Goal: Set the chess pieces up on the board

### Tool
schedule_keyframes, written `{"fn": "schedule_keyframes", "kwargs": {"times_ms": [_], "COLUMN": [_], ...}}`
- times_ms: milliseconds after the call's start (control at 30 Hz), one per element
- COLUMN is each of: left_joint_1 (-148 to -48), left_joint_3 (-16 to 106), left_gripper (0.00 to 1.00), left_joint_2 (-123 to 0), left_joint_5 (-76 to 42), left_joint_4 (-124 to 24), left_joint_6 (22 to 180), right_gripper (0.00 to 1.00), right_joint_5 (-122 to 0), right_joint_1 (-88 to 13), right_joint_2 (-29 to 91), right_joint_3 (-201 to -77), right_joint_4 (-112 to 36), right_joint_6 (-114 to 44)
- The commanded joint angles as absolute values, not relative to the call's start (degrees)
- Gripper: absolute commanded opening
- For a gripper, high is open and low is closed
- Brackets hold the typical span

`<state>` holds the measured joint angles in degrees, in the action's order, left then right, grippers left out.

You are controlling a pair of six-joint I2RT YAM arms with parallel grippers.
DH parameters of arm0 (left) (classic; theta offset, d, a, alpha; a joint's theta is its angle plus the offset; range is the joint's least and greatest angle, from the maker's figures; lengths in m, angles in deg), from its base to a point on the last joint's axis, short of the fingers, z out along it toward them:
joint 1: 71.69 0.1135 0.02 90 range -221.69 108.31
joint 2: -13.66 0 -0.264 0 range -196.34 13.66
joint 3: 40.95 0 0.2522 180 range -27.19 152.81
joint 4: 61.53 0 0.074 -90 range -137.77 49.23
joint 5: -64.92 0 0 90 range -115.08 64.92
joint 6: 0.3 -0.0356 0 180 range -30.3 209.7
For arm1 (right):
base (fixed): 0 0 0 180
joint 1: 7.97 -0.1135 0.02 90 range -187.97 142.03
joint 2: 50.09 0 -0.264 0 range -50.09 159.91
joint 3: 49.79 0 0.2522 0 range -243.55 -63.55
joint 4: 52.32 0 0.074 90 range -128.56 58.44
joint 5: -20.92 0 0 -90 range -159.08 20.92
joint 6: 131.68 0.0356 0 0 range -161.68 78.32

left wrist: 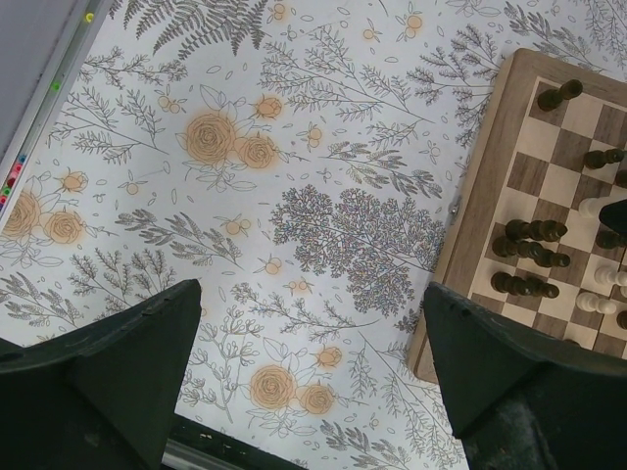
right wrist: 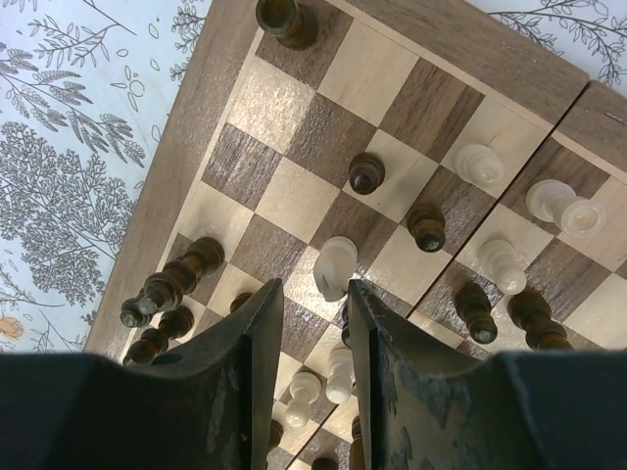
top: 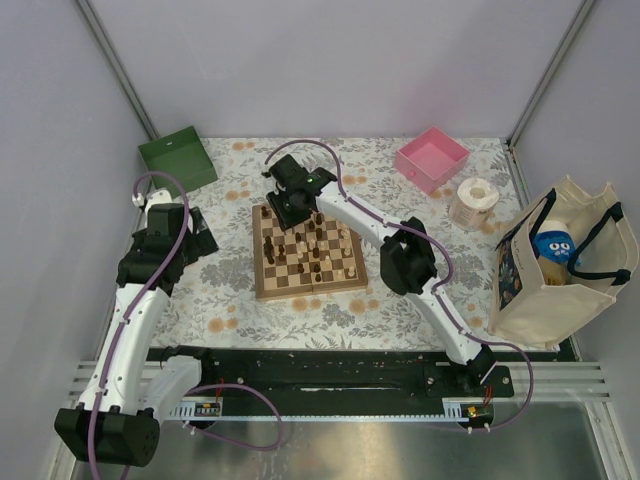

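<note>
The board (top: 262, 292) lies at the table's middle, with dark and cream chess pieces (top: 318, 243) scattered over it. My right gripper (top: 290, 206) hovers over the board's far left part. In the right wrist view its jaws (right wrist: 315, 294) stand narrowly open with nothing between them. A cream knight-like piece (right wrist: 335, 266) stands just beyond the tips. Dark pieces (right wrist: 367, 173) and cream pieces (right wrist: 480, 163) stand further off, and several dark pieces (right wrist: 167, 289) stand upright at the left edge. My left gripper (left wrist: 313, 304) is wide open and empty over the floral cloth, left of the board (left wrist: 477, 211).
A green box (top: 178, 157) stands at the back left and a pink box (top: 432, 158) at the back right. A paper roll (top: 473, 202) and a cream tote bag (top: 560, 265) holding a blue toy stand to the right of the board.
</note>
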<state>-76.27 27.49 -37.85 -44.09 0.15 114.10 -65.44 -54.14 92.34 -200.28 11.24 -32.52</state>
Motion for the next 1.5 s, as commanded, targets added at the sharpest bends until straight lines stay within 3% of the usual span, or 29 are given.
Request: {"fn": "schedule_keyframes", "kwargs": {"times_ms": [0,933,1200,1467], "left_joint_1": [-75.20,-73.45,-73.18,-72.83], "left_joint_3": [27.31,26.95,26.95,26.87], "left_gripper": [0.99,0.99,0.99,0.99], "left_joint_2": [-37.85,-37.94,-37.94,-38.29], "left_joint_5": [-42.22,-39.59,-39.32,-38.97], "left_joint_4": [-2.16,-3.04,-3.12,-3.21], "left_joint_6": [113.70,113.43,113.43,113.43], "right_gripper": [0.41,0.35,0.11,0.07], "right_joint_5": [-67.14,-67.76,-66.62,-73.11], "right_joint_1": [-54.55,-54.46,-54.55,-54.46], "right_joint_2": [92.99,94.93,93.00,83.08], "right_joint_3": [-203.65,-204.70,-205.23,-202.51], "right_joint_4": [11.53,11.89,11.71,10.92], "right_joint_6": [-33.42,-34.65,-34.48,-36.85]}}
